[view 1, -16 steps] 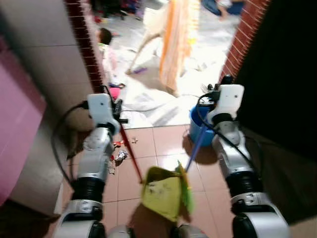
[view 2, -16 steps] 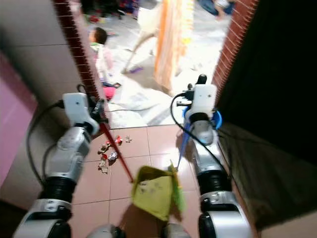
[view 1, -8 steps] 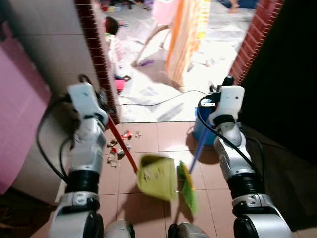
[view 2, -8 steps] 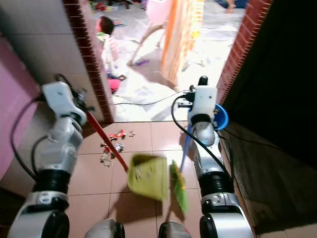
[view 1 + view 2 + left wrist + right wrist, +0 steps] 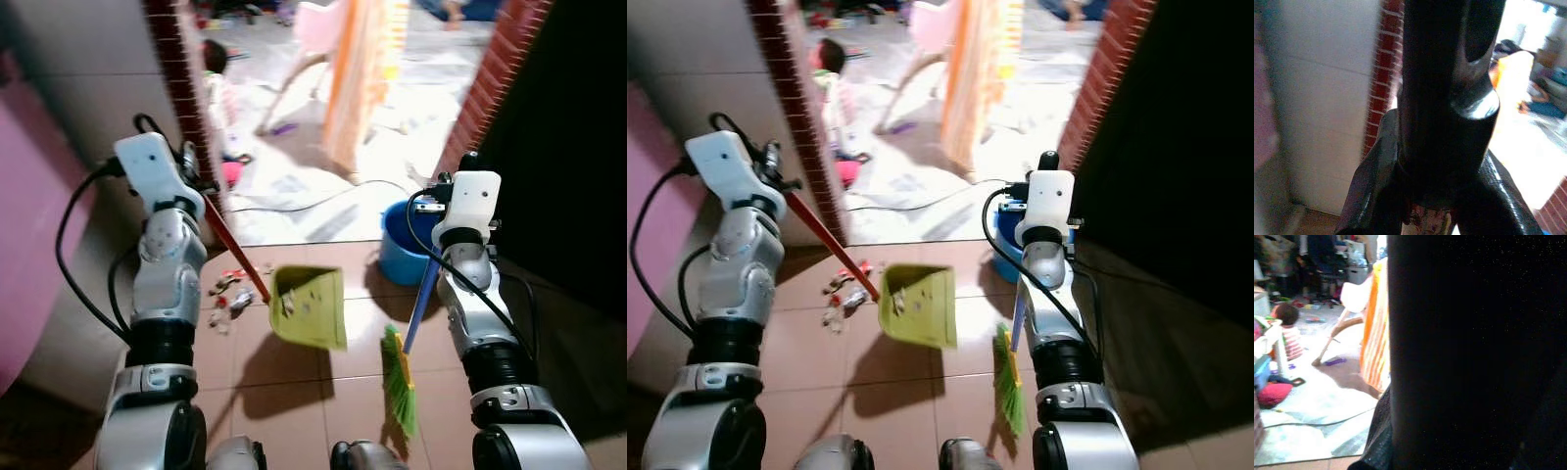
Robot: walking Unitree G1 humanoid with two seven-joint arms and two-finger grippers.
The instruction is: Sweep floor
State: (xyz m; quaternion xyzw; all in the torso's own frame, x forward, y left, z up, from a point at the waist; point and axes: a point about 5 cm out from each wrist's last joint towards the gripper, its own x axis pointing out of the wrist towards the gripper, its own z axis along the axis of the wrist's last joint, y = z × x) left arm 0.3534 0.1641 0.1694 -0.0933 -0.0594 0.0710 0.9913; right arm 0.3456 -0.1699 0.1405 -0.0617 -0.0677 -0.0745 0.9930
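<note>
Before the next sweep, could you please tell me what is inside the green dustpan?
A few small scraps lie in the green dustpan, near its handle end. Whatever is beneath the pan is covered.

No readable text, labels, brands or numbers anywhere in these views. Checked the yellow-green dustpan [image 5: 310, 306], the broom [image 5: 400, 377] and the blue bucket [image 5: 401, 245]: all plain, and the specks on the dustpan are too blurred to read as anything. Wrist views are mostly dark finger surfaces, nothing printed there that I can make out.
</note>
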